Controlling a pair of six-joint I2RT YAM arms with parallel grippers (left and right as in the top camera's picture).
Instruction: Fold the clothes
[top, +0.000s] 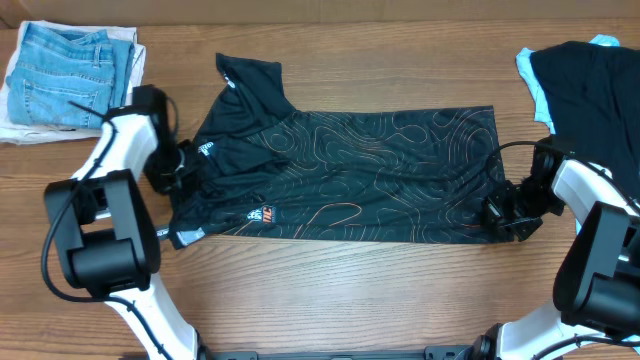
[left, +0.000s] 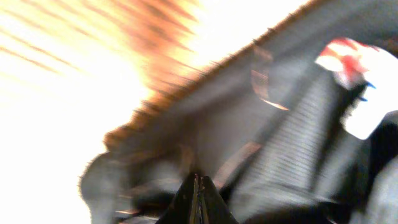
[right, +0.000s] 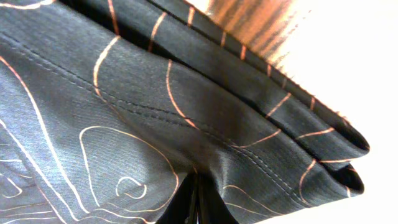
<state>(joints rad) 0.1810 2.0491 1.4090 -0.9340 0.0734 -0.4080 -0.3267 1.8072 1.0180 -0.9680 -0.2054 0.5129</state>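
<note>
table (top: 330, 290): wooden, beneath the left gripper (top: 183, 165) and right gripper (top: 500, 215)
black sports shirt (top: 350, 175): lay flat, spread between both grippers, orange contour lines up
jeans (top: 70, 75): folded, beyond the left gripper, apart from it
left gripper: jaws pinched tight on the shirt's sleeve end
right gripper: jaws pinched tight on the hem's doubled corner

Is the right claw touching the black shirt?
Touching. The right wrist view shows the right gripper shut on the black shirt, fabric bunched between its tips.
</note>
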